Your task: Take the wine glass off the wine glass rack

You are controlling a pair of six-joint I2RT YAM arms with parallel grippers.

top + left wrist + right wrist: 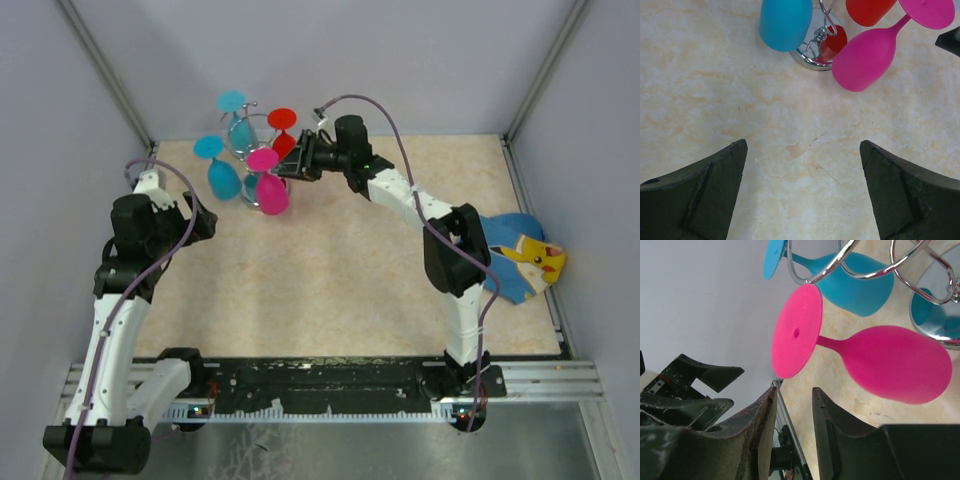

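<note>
The wine glass rack point(250, 140) stands at the back left of the table; its disc base point(807, 52) and curled wire arms point(865, 272) are shiny silver. A pink wine glass point(270, 190) hangs bowl-down on its near side, foot point(796, 332) tilted toward my right gripper. Two blue glasses point(223, 178) and a red glass point(283, 130) hang beside it. My right gripper point(793, 392) is slightly open and empty, just below the pink foot, not touching it; it also shows in the top view point(284, 168). My left gripper point(802, 150) is wide open and empty over the table, short of the rack.
A blue and yellow Pikachu item point(522, 262) lies at the table's right edge by the right arm. Grey walls and metal frame posts close in the back and sides. The left arm point(685, 385) shows beyond my right fingers.
</note>
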